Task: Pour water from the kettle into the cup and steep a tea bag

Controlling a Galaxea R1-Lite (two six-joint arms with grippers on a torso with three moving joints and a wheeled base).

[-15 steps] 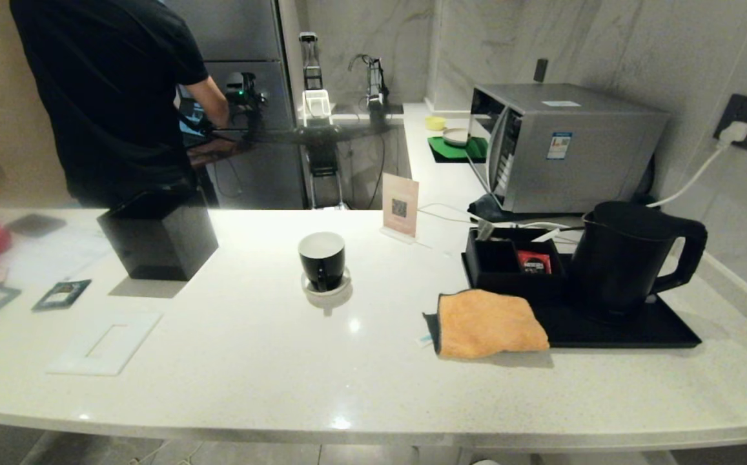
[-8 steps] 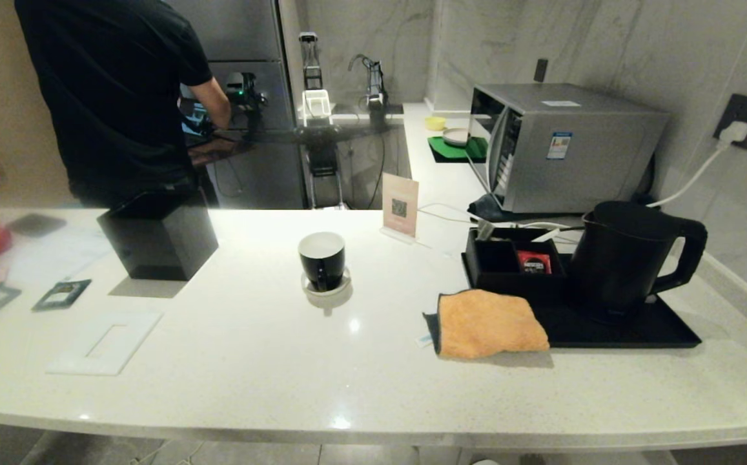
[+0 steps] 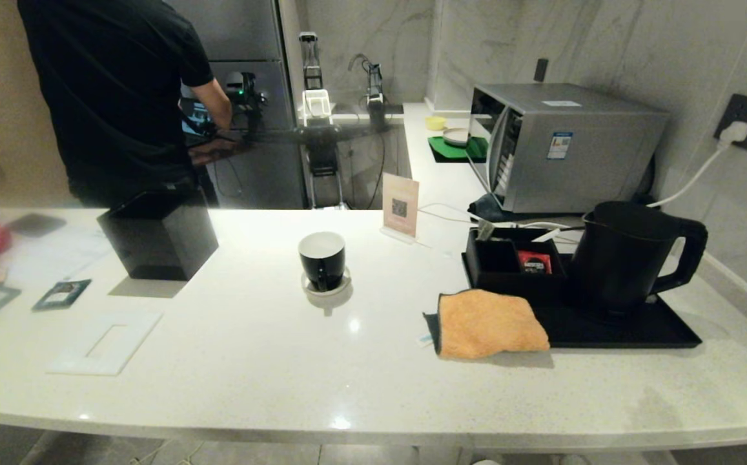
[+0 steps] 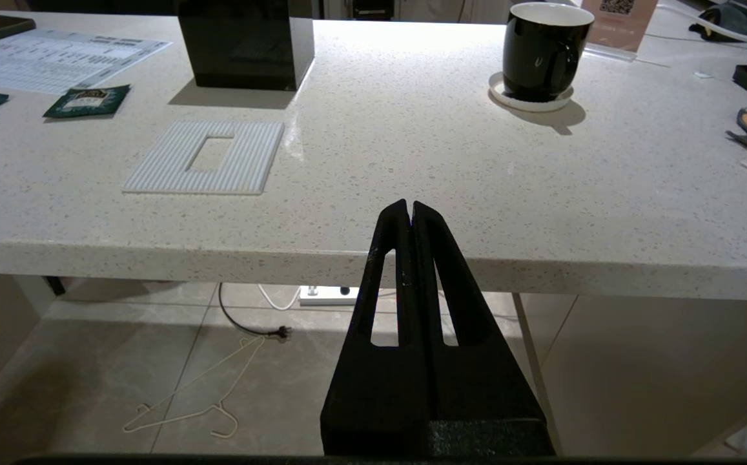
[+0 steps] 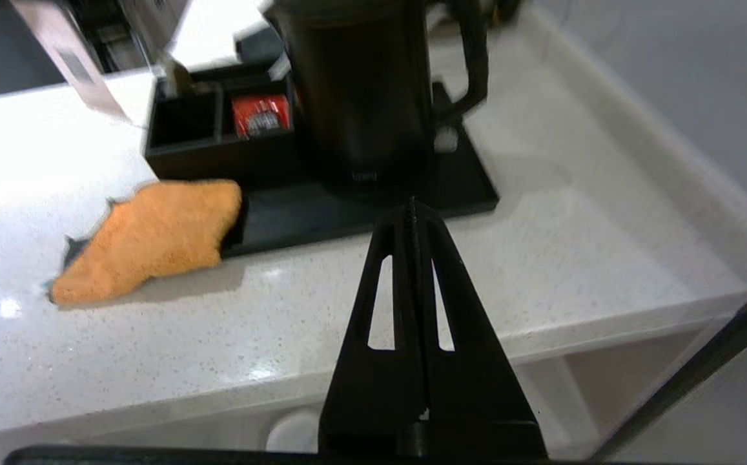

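Observation:
The matte black kettle (image 3: 625, 255) stands on a black tray (image 3: 664, 332) at the counter's right, handle to the right. The glossy black cup (image 3: 322, 258) sits on its white saucer (image 3: 328, 288) mid-counter. A dark green tea bag sachet (image 4: 87, 101) lies flat at the counter's left. My right gripper (image 5: 413, 203) is shut and empty above the counter's front edge, pointing at the kettle (image 5: 360, 84). In front of the counter edge and above it, my left gripper (image 4: 410, 205) is shut and empty, with the cup (image 4: 544, 48) far ahead. Neither gripper shows in the head view.
An orange cloth (image 3: 489, 323) overlaps the tray's left end. A black organiser (image 3: 512, 261) holding a red sachet (image 3: 534, 261) stands beside the kettle. A black square box (image 3: 159, 242), a white frame plate (image 3: 105, 342), a sign stand (image 3: 400, 206) and a microwave (image 3: 567, 145) are around. A person (image 3: 115, 97) stands behind.
Nothing on the counter has moved. The person behind the counter has shifted slightly to the right.

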